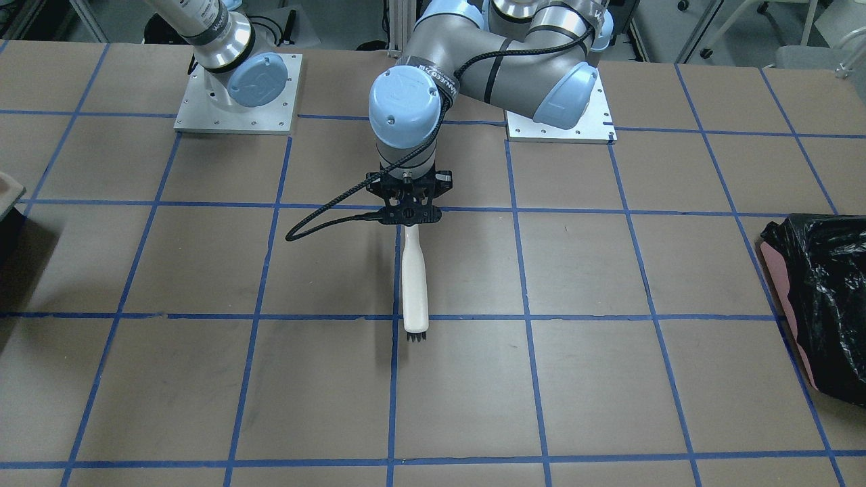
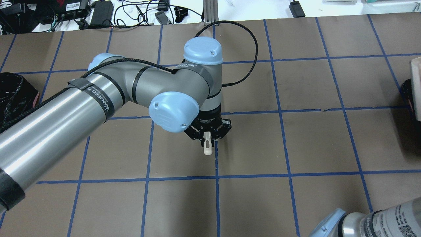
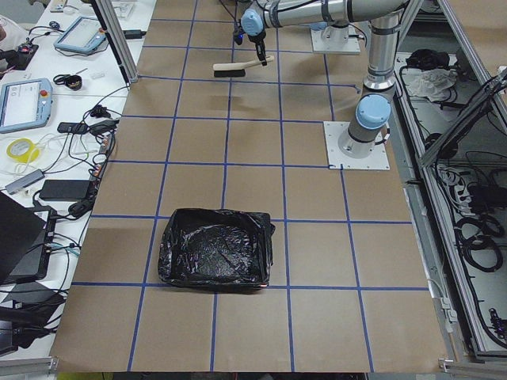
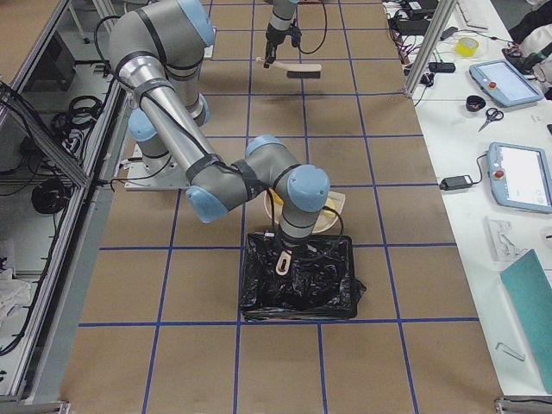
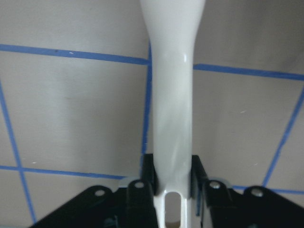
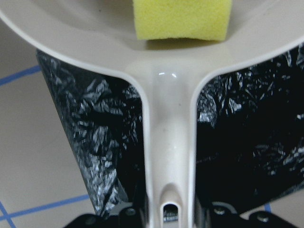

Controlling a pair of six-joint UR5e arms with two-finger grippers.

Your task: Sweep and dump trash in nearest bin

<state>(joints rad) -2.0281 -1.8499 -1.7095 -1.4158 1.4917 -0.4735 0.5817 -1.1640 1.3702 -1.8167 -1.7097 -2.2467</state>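
Observation:
My right gripper (image 6: 168,211) is shut on the handle of a cream dustpan (image 6: 168,118) and holds it over the black bin (image 6: 95,133). The exterior right view also shows the bin (image 4: 336,293). The yellow-green sponge wedge (image 6: 183,19) lies in the pan. The orange-brown lump and the pale crescent slice are out of view. My left gripper (image 1: 411,220) is shut on the white handle of a brush (image 1: 414,277) and holds it above the middle of the table, bristles pointing down at the table. The left wrist view shows the handle (image 5: 173,95) between the fingers.
A pink bin lined with a glossy black bag (image 1: 822,284) stands at the table's end on my left (image 3: 214,249). Blue tape lines grid the brown table. The left arm's black cable (image 1: 318,226) loops beside its wrist.

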